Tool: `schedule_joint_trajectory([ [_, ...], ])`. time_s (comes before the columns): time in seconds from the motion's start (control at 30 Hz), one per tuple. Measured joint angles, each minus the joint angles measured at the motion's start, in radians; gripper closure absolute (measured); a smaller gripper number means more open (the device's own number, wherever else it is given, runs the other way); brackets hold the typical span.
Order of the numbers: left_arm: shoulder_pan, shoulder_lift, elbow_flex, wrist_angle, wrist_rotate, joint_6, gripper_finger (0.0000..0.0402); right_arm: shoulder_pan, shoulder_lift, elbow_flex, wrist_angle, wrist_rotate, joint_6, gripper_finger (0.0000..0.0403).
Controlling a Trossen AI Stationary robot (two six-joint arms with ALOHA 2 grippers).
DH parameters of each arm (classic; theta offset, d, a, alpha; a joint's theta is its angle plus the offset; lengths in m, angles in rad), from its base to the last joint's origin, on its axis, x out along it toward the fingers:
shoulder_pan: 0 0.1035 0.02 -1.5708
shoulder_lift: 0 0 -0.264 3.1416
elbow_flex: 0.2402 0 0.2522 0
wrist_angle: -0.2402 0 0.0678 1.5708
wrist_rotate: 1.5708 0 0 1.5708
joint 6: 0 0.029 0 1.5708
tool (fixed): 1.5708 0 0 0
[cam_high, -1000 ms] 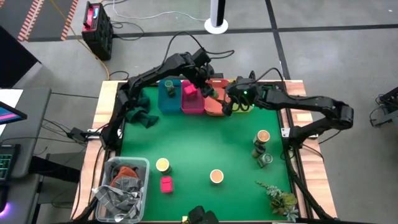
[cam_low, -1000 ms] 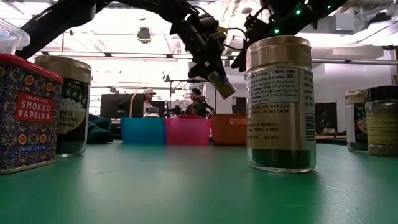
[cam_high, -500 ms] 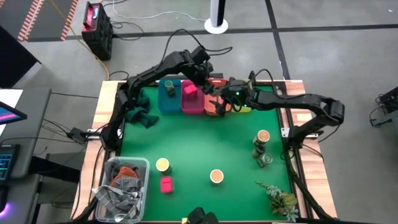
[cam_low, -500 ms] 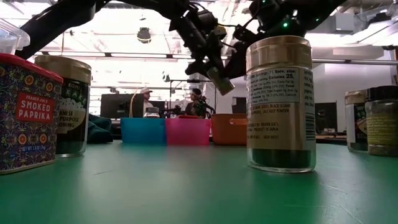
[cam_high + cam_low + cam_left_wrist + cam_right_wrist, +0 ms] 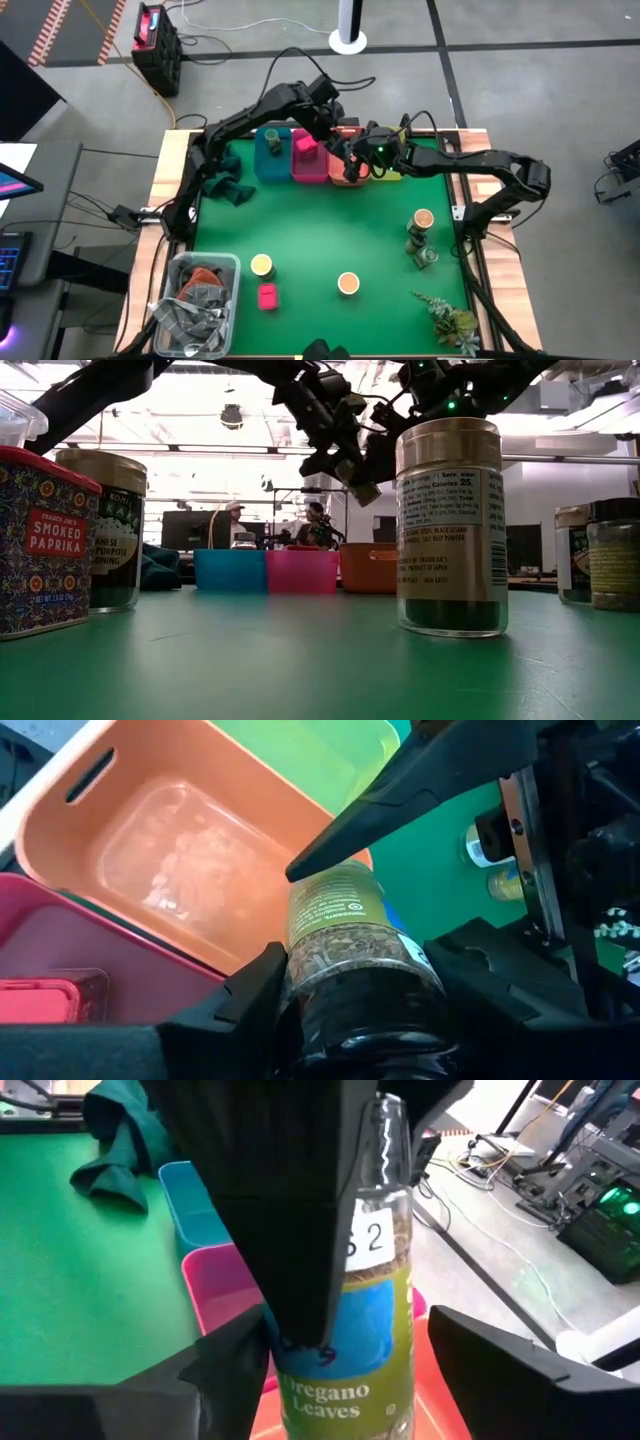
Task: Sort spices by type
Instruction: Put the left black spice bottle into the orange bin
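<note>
1. Left claw (image 5: 350, 1010) clamped on oregano jar (image 5: 345, 920), above orange bin (image 5: 150, 850).
2. Right claw (image 5: 330, 1350) spread round same jar; closing off-centre or early release could drop it outside the bin.

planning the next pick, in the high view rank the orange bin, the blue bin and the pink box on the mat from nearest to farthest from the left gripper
From the left gripper:
1. Orange bin, directly under it.
2. Blue bin, along the back row.
3. Pink box, at the front of the mat.
</note>
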Motion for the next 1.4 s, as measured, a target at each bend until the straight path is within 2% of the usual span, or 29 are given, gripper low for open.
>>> schedule_joint_trajectory([
  [0.27,-0.001,0.0,0.0,0.0,-0.003,-0.001,0.02,0.014,0.0,0.0,0.0,0.001,0.007,0.0116],
  [0.53,0.0,0.0,-0.001,0.008,0.007,0.007,0.0198,0.015,0.0,0.0,-0.018,0.001,0.007,0.0193],
  [0.67,0.001,0.0,-0.002,0.013,0.006,0.049,0.017,0.029,-0.001,0.0,-0.02,0.009,0.008,0.0221],
  [0.87,0.036,0.0,-0.002,0.022,0.016,0.054,0.0091,0.028,-0.001,0.0,-0.048,0.005,0.051,0.0216],
  [0.97,0.062,-0.006,-0.002,0.022,0.03,0.043,0.0066,0.027,-0.011,0.0,-0.071,0.005,0.054,0.0215],
  [1.1,0.101,-0.046,-0.002,0.025,0.046,0.05,0.0057,0.027,-0.041,0.0,-0.091,0.005,0.062,0.0216],
  [1.4,0.155,-0.143,-0.002,0.032,-0.01,0.162,0.0056,-0.034,-0.136,-0.001,-0.201,-0.004,0.113,0.0213],
])
